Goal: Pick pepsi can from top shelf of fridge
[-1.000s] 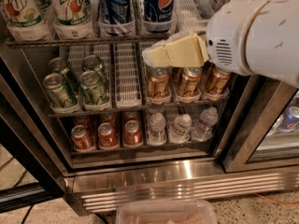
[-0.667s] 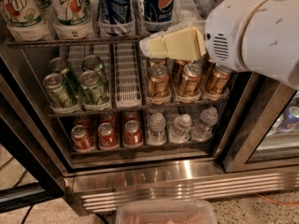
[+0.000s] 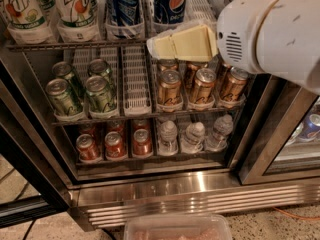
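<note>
The pepsi can (image 3: 170, 2), dark blue with the round red-white-blue logo, stands on the top shelf (image 3: 75, 45) of the open fridge (image 3: 165, 191), its lid cut off by the picture's top edge. A blue can with white streaks (image 3: 122, 4) stands just left of it. My gripper (image 3: 155, 47), cream-coloured on a large white arm (image 3: 270, 34), reaches in from the right. It points left, just below and in front of the pepsi can at the shelf's front edge. It holds nothing that I can see.
7UP cans (image 3: 75, 6) stand at the top left. The middle rack holds green cans (image 3: 100, 91), an empty white lane tray (image 3: 136, 81) and copper cans (image 3: 170, 86). Below are red cans (image 3: 114, 144) and water bottles (image 3: 192, 134). A plastic tub (image 3: 177, 228) sits on the floor in front.
My gripper has moved slightly up and left, still at the top shelf's front edge under the pepsi can.
</note>
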Robot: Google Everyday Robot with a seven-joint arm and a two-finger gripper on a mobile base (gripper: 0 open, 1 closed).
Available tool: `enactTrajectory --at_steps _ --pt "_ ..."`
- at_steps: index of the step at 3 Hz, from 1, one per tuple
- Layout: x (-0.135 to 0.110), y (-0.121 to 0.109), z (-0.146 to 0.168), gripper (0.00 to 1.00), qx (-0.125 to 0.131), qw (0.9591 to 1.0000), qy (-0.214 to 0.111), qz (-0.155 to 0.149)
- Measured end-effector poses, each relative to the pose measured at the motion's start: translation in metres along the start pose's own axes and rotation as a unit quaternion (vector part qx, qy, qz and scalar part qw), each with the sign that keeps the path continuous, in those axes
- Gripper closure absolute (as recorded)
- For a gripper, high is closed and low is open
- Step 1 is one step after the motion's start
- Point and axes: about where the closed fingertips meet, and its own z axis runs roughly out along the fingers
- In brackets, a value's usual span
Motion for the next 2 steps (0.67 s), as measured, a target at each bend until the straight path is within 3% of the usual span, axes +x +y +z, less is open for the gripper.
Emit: enactTrajectory --at_steps 1,2 --pt "-0.007 0.003 0.017 0.12 -0.004 0.9998 -0.019 -0.01" --pt "-0.005 0.002 0.036 0.13 -0.001 0.9992 -0.033 -0.023"
